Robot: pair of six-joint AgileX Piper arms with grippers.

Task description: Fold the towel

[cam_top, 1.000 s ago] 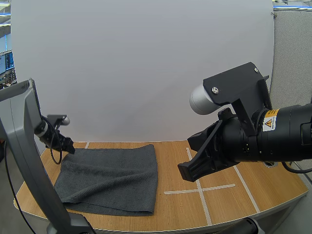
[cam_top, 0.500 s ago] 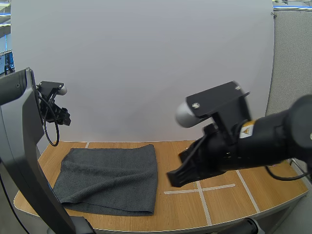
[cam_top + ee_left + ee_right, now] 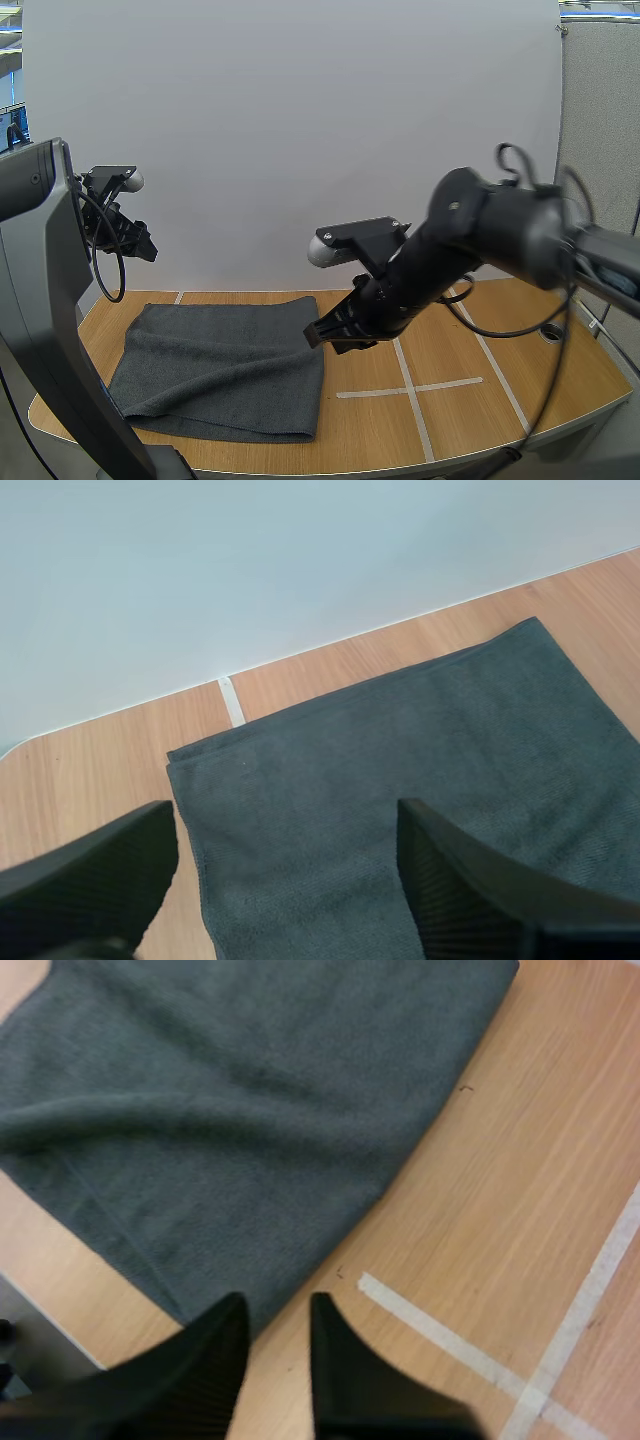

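Note:
A dark grey towel (image 3: 220,362) lies folded flat on the left half of the wooden table (image 3: 560,385). My left gripper (image 3: 143,250) hangs in the air above the towel's far left corner. In the left wrist view its fingers stand wide apart, so the left gripper (image 3: 285,830) is open and holds nothing, with the towel (image 3: 420,770) well below it. My right gripper (image 3: 320,338) is well above the towel's right edge. In the right wrist view the right gripper (image 3: 278,1305) is open by a narrow gap, well above the towel (image 3: 230,1090) near its front right corner, holding nothing.
White tape lines (image 3: 412,390) cross the bare wood right of the towel, and one tape line (image 3: 450,1345) runs close to the right gripper. A short tape strip (image 3: 231,700) meets the white back wall by the towel's far corner. A round hole (image 3: 548,334) sits at the table's right.
My right arm has swung down and left from near the camera to the towel's right edge. My left gripper has risen off the towel's far left corner. The towel has not moved.

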